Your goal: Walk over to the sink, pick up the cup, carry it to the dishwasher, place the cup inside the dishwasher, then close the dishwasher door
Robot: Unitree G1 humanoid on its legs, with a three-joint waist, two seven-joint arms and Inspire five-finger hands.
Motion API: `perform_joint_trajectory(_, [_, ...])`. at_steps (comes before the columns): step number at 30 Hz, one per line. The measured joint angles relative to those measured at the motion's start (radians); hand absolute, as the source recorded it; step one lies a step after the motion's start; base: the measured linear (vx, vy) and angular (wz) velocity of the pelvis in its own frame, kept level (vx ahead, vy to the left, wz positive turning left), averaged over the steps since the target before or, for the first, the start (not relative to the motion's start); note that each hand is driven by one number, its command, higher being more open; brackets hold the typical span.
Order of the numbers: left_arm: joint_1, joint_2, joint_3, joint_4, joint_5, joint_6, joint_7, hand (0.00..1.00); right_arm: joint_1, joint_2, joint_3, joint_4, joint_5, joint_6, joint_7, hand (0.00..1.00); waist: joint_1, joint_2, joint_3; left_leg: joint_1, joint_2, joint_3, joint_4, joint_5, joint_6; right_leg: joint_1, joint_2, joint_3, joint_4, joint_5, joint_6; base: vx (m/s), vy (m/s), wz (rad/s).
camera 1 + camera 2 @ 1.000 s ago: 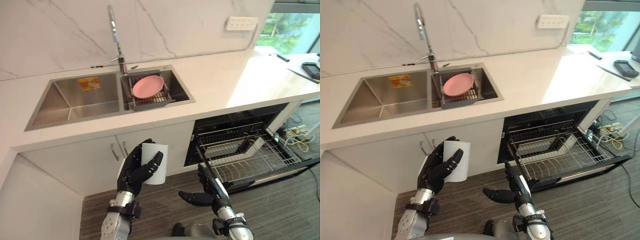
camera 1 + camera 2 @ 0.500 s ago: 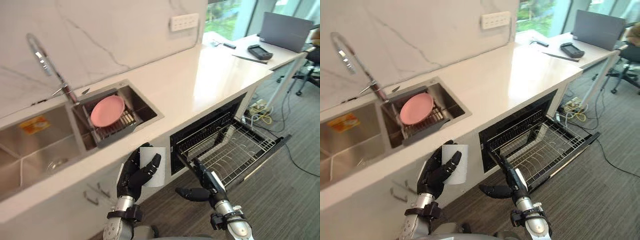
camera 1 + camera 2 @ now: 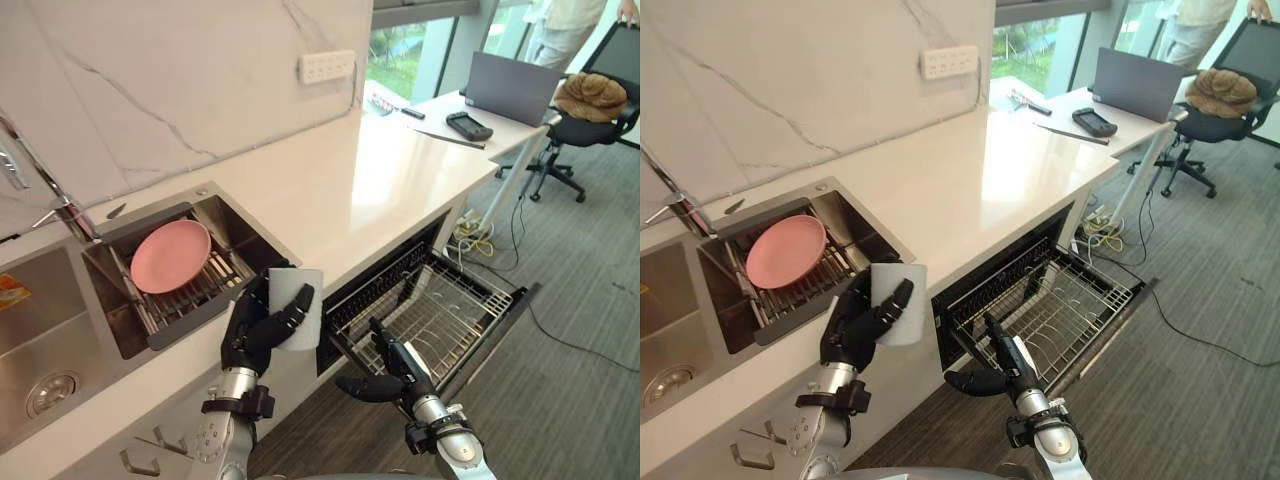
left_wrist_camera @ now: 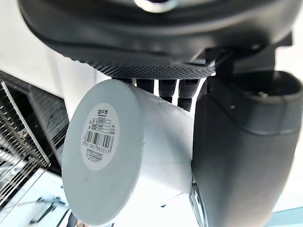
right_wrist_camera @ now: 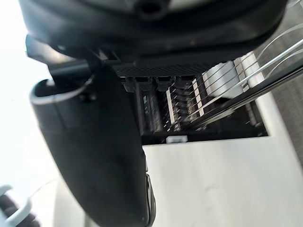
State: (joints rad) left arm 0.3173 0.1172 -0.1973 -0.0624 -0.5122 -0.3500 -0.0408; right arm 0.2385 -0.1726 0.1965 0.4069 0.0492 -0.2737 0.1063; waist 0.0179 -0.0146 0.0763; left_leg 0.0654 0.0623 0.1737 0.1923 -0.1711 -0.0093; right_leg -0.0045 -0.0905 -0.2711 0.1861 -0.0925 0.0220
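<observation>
- Dishwasher (image 3: 388, 278) at 3 o'clock of the cup (image 3: 311, 334), door down, rack (image 3: 450, 315) pulled out.
- Left hand (image 3: 250, 338) raised, fingers wrapped round the upright white cup.
- Right hand (image 3: 398, 376) low at 5 o'clock, fingers straight, holding nothing.

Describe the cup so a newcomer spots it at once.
Start at the white counter with the steel sink; in front of its edge, left of the open dishwasher, the left hand is raised. The cup is the white cylinder it grips, unlike the flat pink plate in the sink.
</observation>
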Motion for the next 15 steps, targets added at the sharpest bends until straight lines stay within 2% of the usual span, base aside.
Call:
perform_joint_trajectory(7, [-0.01,-0.006,-0.018,0.001,0.003,0.0,-0.009,0.0,0.0,0.017,-0.035,-0.015,-0.004,0.001,-0.034,1.0,-0.003,0.001,-0.001,0.002,0.004,0.013,-0.036,0.026,-0.009,0.029,0.023,0.013,-0.106,0.067,-0.002,-0.01,-0.013,-0.07])
perform_joint_trajectory(13, [-0.013,-0.009,-0.017,-0.001,0.008,-0.001,-0.011,0.0,0.01,0.039,-0.09,-0.136,0.018,-0.002,-0.039,1.0,-0.003,0.001,0.0,0.017,-0.009,0.034,-0.04,0.024,-0.005,0.046,0.023,0.046,-0.143,0.097,0.009,-0.01,0.034,-0.15])
perform_joint_trajectory(15, [-0.013,-0.009,-0.016,-0.01,0.034,-0.007,-0.011,0.0,0.018,0.05,-0.112,-0.185,0.07,-0.011,-0.029,1.0,-0.003,0.001,0.0,0.028,-0.01,0.05,-0.044,0.021,0.0,0.049,0.021,0.061,-0.145,0.101,0.013,-0.02,0.033,-0.18])
